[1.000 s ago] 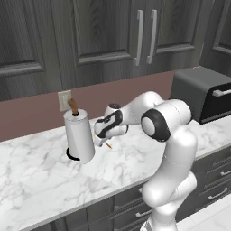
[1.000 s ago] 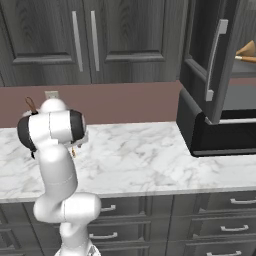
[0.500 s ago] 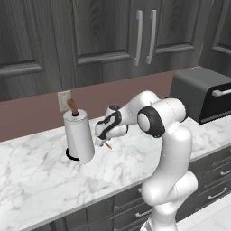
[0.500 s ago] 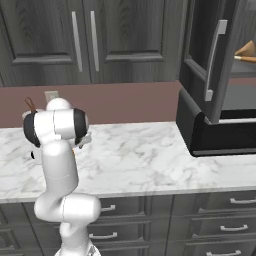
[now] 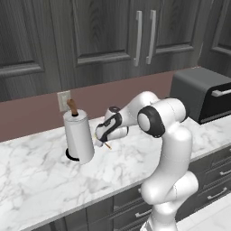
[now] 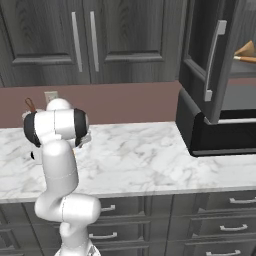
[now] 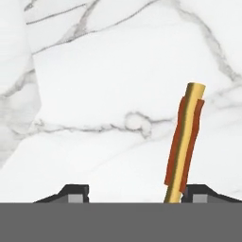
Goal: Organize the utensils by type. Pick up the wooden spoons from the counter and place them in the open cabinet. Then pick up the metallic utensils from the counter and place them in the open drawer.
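Note:
My gripper [image 5: 101, 140] hangs low over the white marble counter [image 5: 40, 180], just right of a paper-towel roll. A thin utensil handle [image 7: 185, 142], yellow-gold with orange-brown edges, rises from beside the right fingertip [image 7: 198, 193]. Its bowl is hidden, so I cannot tell which utensil it is. It shows as a small orange stick [image 5: 107, 145] under the hand. The jaws of the gripper [image 7: 137, 194] stand wide apart; whether they pinch the hidden end is unclear. Two wooden spoons lie on the shelf of the open cabinet [image 6: 200, 60]. Drawers are in view below the counter.
The paper-towel roll [image 5: 79, 137] with a brown knob [image 5: 72, 107] stands close to the hand's left. A black countertop oven [image 5: 203, 94] sits at the right end of the counter [image 6: 135, 160], below the cabinet door's bar handle [image 6: 214, 60]. Closed wall cabinets [image 5: 108, 31] line the back.
The arm's elbow has shifted slightly while the hand stays low beside the roll. The jaws are still wide open.

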